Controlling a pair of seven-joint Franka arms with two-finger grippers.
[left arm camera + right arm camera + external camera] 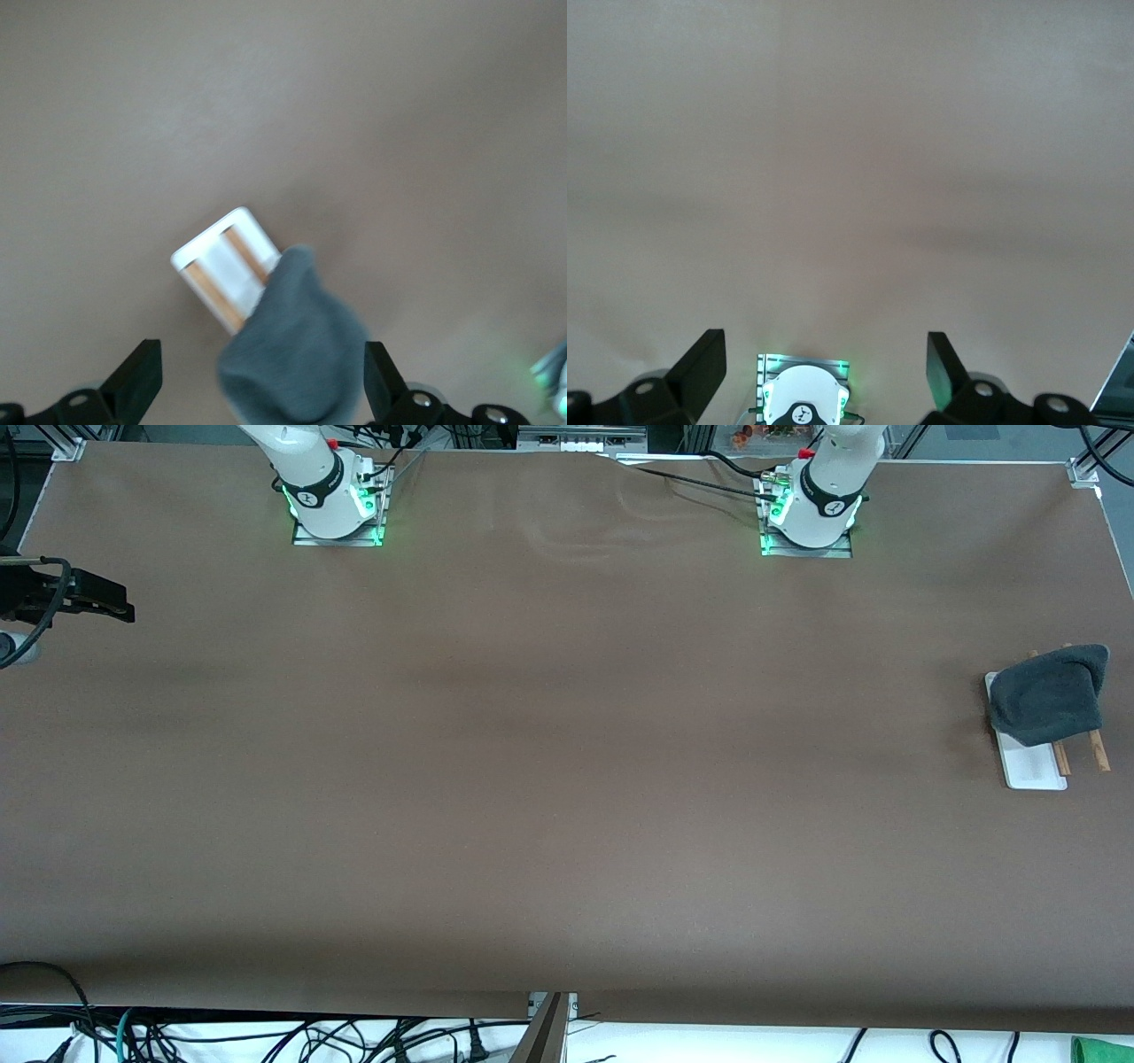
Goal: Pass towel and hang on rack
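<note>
The towel [1050, 691], dark grey side up, lies draped over the rack [1032, 771] at the left arm's end of the table. It covers most of the two wooden rods [1099, 751], whose ends stick out toward the front camera. In the left wrist view the towel [297, 354] and the rack [221, 248] show below my left gripper [261, 347], which hangs over them, open and apart from the cloth. My right gripper [120, 607] waits at the right arm's end of the table, open [824, 337] with nothing between its fingers.
Both arm bases [332, 500] [811, 509] stand with green lights along the edge farthest from the front camera. Cables [266, 1036] lie below the table's edge nearest that camera. Brown tabletop [567, 779] stretches between the two ends.
</note>
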